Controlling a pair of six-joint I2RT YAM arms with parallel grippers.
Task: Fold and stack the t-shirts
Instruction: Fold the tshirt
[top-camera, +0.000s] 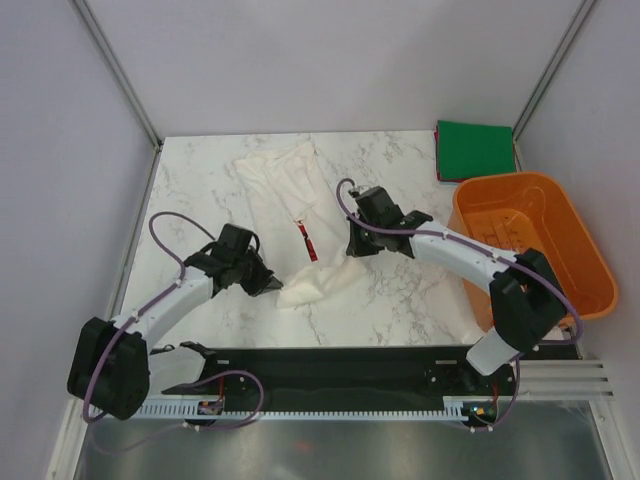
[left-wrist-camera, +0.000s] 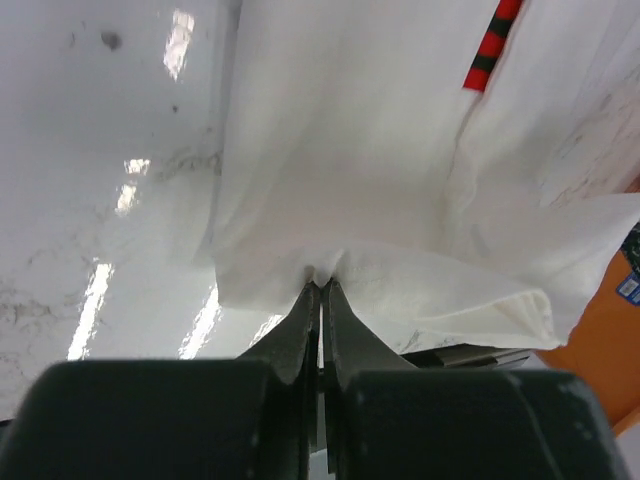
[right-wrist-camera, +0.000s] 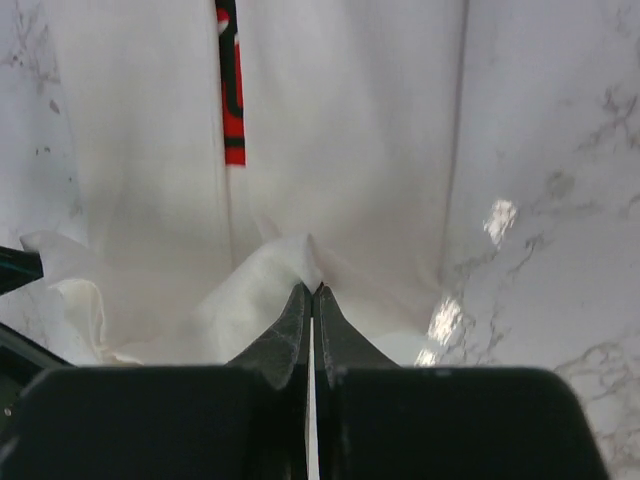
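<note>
Two tees on the counter, white one half-folded, green one squared away.
The white t-shirt (top-camera: 288, 195) lies as a long narrow strip from the far middle of the counter (top-camera: 190, 200) toward the near centre. Its red print (top-camera: 306, 240) shows only as a thin sliver along a fold. Its near end is bunched and rumpled, nipped at one spot by the left pincer (top-camera: 272, 287) and at another by the right pincer (top-camera: 352, 248), both clamped tight on cloth. The dark green t-shirt (top-camera: 474, 148) sits flat, folded square, in the far right corner, well apart.
</note>
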